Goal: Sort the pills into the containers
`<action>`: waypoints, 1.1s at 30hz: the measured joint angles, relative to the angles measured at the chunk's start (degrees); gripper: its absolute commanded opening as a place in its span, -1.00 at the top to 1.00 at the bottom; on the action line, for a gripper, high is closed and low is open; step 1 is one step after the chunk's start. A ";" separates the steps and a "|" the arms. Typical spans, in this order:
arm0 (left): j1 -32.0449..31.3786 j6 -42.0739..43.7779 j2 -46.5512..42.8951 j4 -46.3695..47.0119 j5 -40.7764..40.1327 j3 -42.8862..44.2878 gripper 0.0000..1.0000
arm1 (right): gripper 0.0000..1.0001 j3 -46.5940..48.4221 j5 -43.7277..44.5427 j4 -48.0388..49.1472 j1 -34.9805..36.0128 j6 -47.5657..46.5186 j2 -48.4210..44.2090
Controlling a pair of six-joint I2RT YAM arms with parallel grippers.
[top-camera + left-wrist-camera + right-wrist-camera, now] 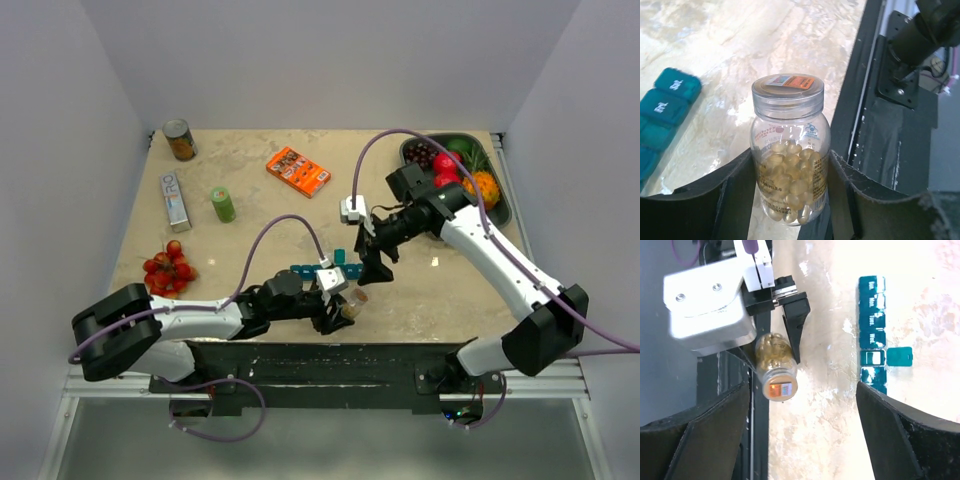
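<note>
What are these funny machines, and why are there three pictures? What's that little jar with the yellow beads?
Those are two robot arms bolted to a table. One picture looks down from above; the other two come from cameras on each arm's wrist. The left tool is squeezing a clear bottle of yellow pills. The right tool is open, holding nothing. On the table lies a blue pill box with one lid flipped open, plus a can, an orange box and red fruit.
</note>
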 measured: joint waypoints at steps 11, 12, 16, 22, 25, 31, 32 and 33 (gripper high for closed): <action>-0.09 -2.14 -1.49 -1.22 -5.92 0.02 1.00 | -0.80 -7.63 2.10 7.80 -0.39 17.97 -0.59; -0.09 -2.25 -1.46 -1.22 -6.14 0.02 1.00 | -0.78 -7.80 2.47 7.96 -0.39 18.51 -0.07; -0.09 -2.47 -1.49 -1.20 -6.69 0.09 1.00 | -0.66 -8.24 2.95 8.52 -0.26 19.82 1.40; -0.09 -2.47 -1.49 -1.20 -7.32 0.11 1.00 | -0.52 -8.55 2.84 8.48 0.94 20.20 3.58; -0.09 -2.47 -1.49 -1.20 -7.58 0.11 1.00 | -0.16 -8.57 2.73 8.31 1.62 20.20 4.15; -0.11 -2.47 -1.68 -1.66 -7.67 0.11 1.00 | 0.70 -8.52 1.31 7.34 1.92 19.21 5.14; -0.11 -2.47 -1.68 -1.70 -7.61 0.11 1.00 | 0.73 -8.50 1.14 7.13 1.92 18.71 5.33; -0.11 -2.47 -1.70 -1.79 -7.56 0.11 1.00 | 0.77 -8.24 0.94 6.64 1.92 18.29 5.70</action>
